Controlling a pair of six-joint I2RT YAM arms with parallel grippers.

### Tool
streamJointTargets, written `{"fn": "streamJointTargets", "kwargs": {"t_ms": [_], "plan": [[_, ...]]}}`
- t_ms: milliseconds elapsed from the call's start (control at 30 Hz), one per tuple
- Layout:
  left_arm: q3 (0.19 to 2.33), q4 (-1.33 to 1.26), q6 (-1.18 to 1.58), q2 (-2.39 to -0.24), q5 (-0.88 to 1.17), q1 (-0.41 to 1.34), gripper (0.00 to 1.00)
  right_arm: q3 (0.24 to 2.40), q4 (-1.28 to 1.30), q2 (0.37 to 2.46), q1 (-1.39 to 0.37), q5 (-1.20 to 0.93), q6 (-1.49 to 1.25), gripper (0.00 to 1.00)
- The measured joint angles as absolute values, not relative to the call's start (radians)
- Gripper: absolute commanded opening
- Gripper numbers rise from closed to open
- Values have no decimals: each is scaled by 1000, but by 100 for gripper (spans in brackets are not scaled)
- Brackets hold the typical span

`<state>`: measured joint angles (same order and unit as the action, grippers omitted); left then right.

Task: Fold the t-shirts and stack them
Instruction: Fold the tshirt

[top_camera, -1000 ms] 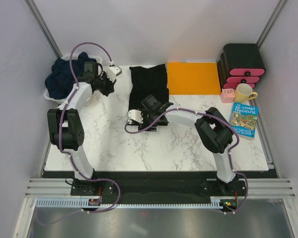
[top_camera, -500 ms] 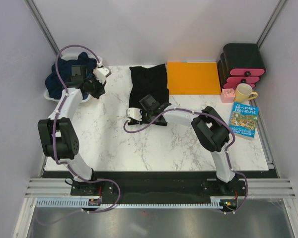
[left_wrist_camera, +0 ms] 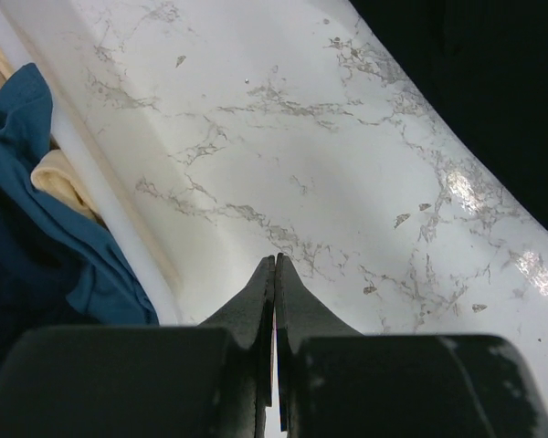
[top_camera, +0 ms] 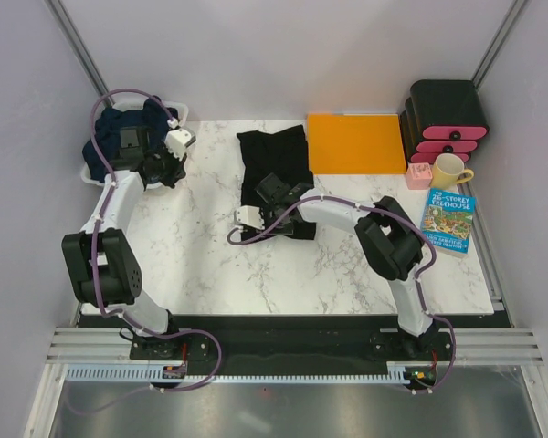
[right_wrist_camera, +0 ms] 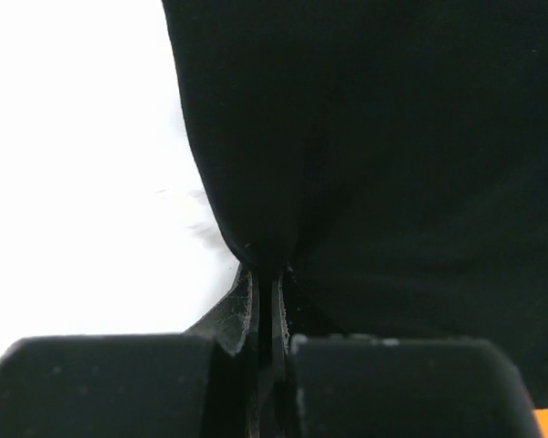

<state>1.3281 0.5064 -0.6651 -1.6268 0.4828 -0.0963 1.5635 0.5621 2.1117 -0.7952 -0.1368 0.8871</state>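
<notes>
Over the marble table [top_camera: 210, 265], right gripper [right_wrist_camera: 267, 270] pinches the black t-shirt [right_wrist_camera: 393, 137] — left gripper [left_wrist_camera: 275, 263] pressed together.

Two white-and-black robot arms: left arm [top_camera: 110, 205], right arm [top_camera: 347, 214]. One white marble counter [top_camera: 210, 265]. One plain black cloth t-shirt [top_camera: 274, 157]. One heap of dark navy t-shirts [top_camera: 108, 151], number unclear, in one white basket [top_camera: 86, 173]. One flat orange sheet [top_camera: 356, 143], one black drawer unit [top_camera: 443, 111] with three pink drawers, one yellow mug [top_camera: 449, 171], one small pink block [top_camera: 418, 177], one paperback book [top_camera: 447, 219].

The t-shirt [top_camera: 274, 151] is black, the table [top_camera: 210, 260] white-marbled.
</notes>
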Motion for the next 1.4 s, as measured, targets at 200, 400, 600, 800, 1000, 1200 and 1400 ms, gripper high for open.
{"fn": "streamJointTargets", "kwargs": {"t_ms": [200, 400, 600, 800, 1000, 1200, 1400], "plan": [[1319, 507, -678, -1585, 492, -111, 2, 1563, 787, 2045, -836, -206, 899, 0], [1287, 518, -699, -1506, 506, -113, 2, 1562, 975, 1934, -923, -268, 891, 0], [1253, 528, -704, -1433, 522, -117, 2, 1562, 1094, 1776, -1037, -315, 867, 0], [1228, 534, -705, -1387, 529, -117, 2, 1562, 1146, 1702, -1060, -288, 874, 0], [1214, 543, -704, -1374, 534, -117, 2, 1573, 1113, 1703, -1045, -186, 924, 0], [1203, 545, -704, -1374, 534, -117, 2, 1640, 1042, 1739, -1012, -104, 974, 0], [1187, 546, -704, -1372, 534, -117, 2, 1710, 984, 1783, -968, -47, 1017, 0]]}}
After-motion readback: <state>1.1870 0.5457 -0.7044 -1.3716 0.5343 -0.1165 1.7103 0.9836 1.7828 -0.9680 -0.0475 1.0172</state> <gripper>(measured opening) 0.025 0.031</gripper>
